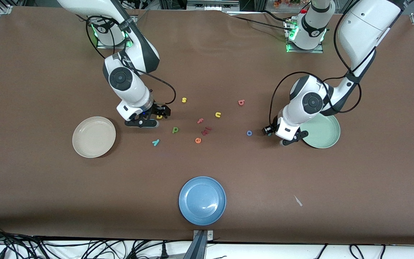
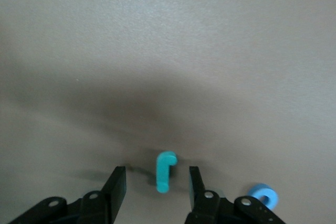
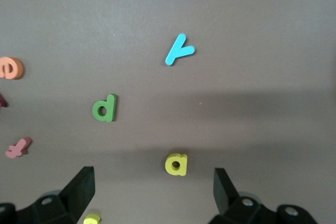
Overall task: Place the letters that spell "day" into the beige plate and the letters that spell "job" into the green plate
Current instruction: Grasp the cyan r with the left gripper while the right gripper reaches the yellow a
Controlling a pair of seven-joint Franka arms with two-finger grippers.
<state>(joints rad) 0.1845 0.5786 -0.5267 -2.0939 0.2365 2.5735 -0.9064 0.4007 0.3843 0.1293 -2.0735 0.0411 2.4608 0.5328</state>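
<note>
Left gripper (image 2: 157, 187) low beside green plate (image 1: 327, 138), fingers apart, straddling teal "j" (image 2: 166, 170), not clamped; blue "o" (image 1: 249, 133) just beside. Right gripper (image 3: 152, 187) near beige plate (image 1: 93, 136), fingers wide apart over yellow letter (image 3: 176, 163); green letter (image 3: 104, 108), teal "y" (image 3: 179, 50) on desk nearby.

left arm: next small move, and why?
Probably finish closing the left gripper on the teal j: the letter lies between its open fingers, beside the blue o, and the green plate holds no letters yet.

arms: white shells, dark grey joints | cables: black | fingers (image 3: 79, 187): black, seemingly flat-tipped
</note>
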